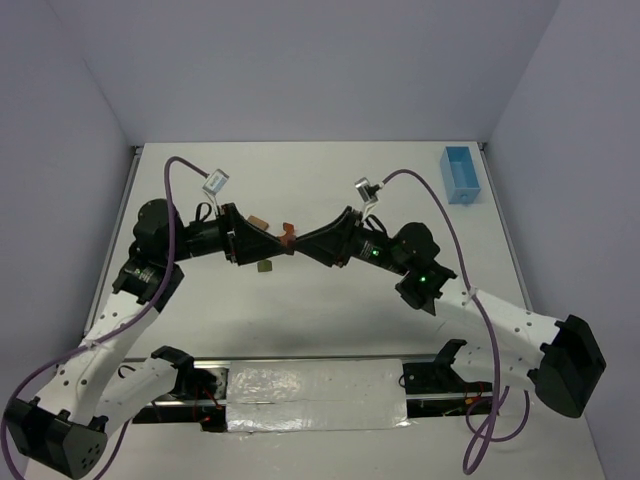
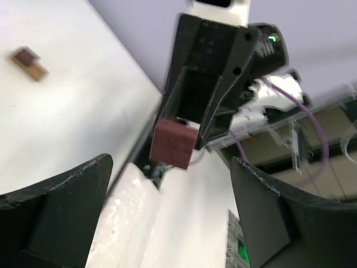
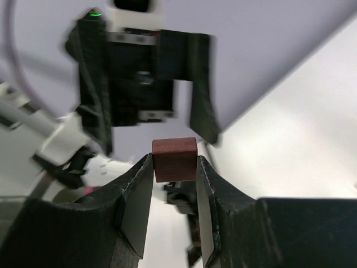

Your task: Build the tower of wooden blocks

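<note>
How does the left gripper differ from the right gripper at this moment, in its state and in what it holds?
The right gripper is shut on a reddish-brown block, pinched between its fingers; the left gripper is open, its fingers spread wide. The right gripper carries a load; the left gripper holds nothing. Shared: both are black, hang above the table, and point at each other, tip to tip.
</note>
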`<state>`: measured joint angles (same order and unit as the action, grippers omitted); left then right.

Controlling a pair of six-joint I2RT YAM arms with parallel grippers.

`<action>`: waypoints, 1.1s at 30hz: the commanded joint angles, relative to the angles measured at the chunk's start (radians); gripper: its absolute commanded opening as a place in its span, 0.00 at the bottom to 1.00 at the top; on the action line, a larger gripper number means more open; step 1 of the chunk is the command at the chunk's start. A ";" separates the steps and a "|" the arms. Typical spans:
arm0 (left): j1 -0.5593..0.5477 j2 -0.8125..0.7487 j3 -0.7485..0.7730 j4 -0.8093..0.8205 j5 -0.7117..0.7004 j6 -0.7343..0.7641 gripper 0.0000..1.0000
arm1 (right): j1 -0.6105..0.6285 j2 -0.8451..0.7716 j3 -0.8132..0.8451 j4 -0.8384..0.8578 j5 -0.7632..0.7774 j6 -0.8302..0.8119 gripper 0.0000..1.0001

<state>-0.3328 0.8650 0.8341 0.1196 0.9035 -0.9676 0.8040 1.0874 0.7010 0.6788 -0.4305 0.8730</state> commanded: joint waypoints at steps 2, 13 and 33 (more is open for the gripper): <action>-0.003 -0.020 0.151 -0.358 -0.242 0.226 1.00 | -0.069 -0.101 0.025 -0.314 0.117 -0.095 0.10; -0.003 -0.052 0.206 -0.813 -0.899 0.533 0.99 | -0.181 -0.052 0.256 -1.241 0.615 -0.508 0.12; -0.021 -0.112 0.034 -0.718 -1.025 0.590 0.99 | -0.364 0.362 0.318 -1.233 0.665 -0.623 0.13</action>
<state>-0.3447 0.7631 0.8619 -0.6430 -0.1074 -0.3935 0.4606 1.4212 0.9657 -0.5980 0.2398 0.2821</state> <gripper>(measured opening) 0.994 0.404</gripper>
